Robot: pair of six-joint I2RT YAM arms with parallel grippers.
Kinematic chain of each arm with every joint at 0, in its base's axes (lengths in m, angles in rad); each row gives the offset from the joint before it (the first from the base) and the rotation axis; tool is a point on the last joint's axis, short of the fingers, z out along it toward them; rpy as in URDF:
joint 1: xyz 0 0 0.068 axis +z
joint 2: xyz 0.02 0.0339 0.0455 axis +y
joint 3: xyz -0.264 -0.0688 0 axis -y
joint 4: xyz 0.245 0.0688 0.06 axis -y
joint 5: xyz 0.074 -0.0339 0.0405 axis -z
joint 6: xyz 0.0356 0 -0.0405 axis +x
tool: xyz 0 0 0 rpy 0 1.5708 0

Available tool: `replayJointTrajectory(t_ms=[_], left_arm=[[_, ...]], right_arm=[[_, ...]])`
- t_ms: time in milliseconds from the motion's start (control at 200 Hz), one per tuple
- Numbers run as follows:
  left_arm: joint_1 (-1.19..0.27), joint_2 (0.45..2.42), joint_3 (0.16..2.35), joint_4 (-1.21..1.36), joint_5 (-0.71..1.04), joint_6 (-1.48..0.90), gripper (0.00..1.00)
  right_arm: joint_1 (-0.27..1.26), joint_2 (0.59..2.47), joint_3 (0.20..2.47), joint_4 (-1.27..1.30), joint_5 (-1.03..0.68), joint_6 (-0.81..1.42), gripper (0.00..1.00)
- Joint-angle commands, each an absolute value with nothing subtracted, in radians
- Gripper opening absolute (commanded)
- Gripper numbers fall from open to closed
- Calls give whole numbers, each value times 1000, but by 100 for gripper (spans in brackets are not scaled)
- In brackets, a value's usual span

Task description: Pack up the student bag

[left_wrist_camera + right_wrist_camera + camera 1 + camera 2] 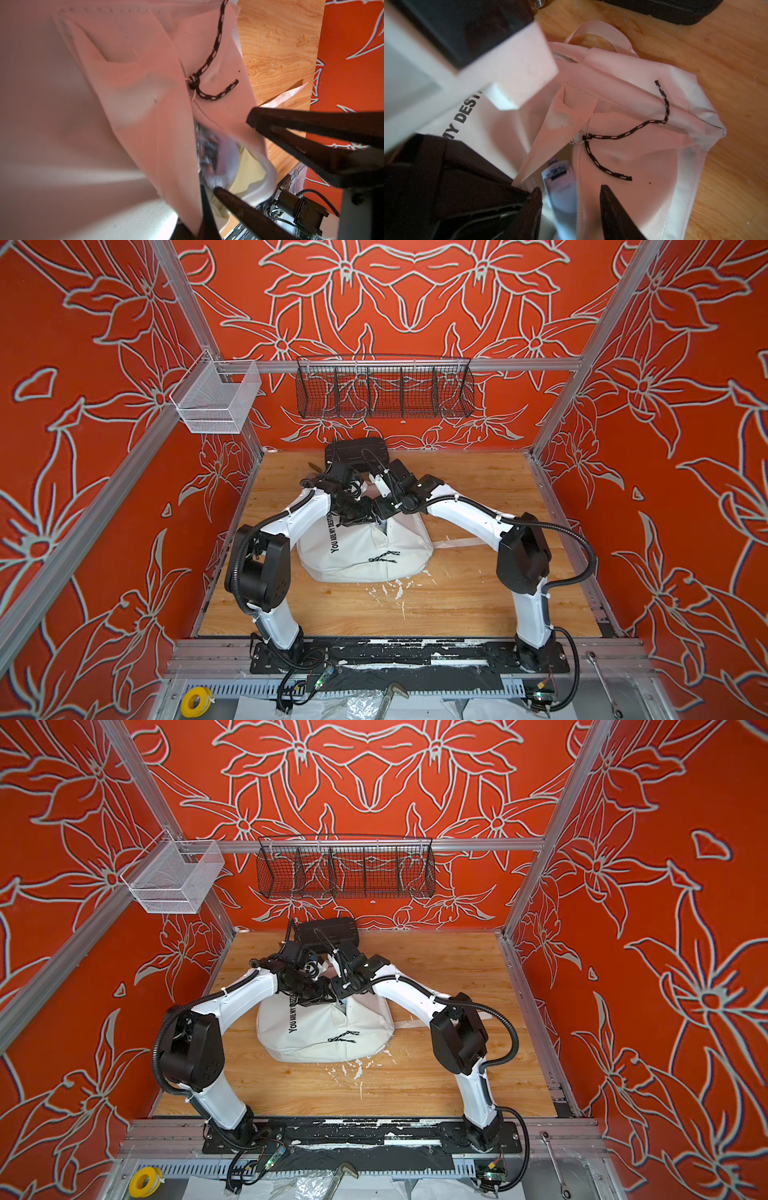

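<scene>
The student bag [365,556] [324,1036], a white backpack printed in black, sits mid-table with both arms bent over its top. My left gripper [209,187] is shut on a raised white flap [550,124] at the edge of the bag's opening and holds it up. My right gripper [571,193] hangs open just over that opening. A blurred pale packet [558,180] with a dark label lies between its fingers, touching neither, partly inside the bag. A black-and-white zip cord [612,137] [207,62] lies on the fabric beside the opening.
A black ribbed hard case [355,452] [326,932] lies right behind the bag, close to both wrists. A white strap [457,541] trails right. White flakes [395,589] litter the wood in front. A black wire basket [384,391] and white mesh basket [216,402] hang above.
</scene>
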State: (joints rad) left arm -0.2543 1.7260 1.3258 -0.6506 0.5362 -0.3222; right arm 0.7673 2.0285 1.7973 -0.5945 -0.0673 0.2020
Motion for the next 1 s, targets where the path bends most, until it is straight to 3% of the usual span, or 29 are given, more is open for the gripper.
replayJointTrajectory(t_ms=[0,340,585,661,766,996], left_arm=[[-258,1706,1347,-636,568,-316,0],[-259,1704,1339,-618,565,-327,0],[-261,1708,1324,-606,559,-328,0],[-261,1712,1325,-606,555,-328,7],[-260,1703,1333,-607,537,-322,32],[-234,1645,1364,-589,499,-309,50]], right_arm=[[782,1968,1771,-553,-38,158,51],[756,1962,1823,-588,-1,133,52],[700,2018,1810,-603,-164,104,45],[699,2045,1809,-611,-235,80,43],[694,2060,1794,-608,-310,53,36],[609,1984,1673,-404,-380,-38,29]])
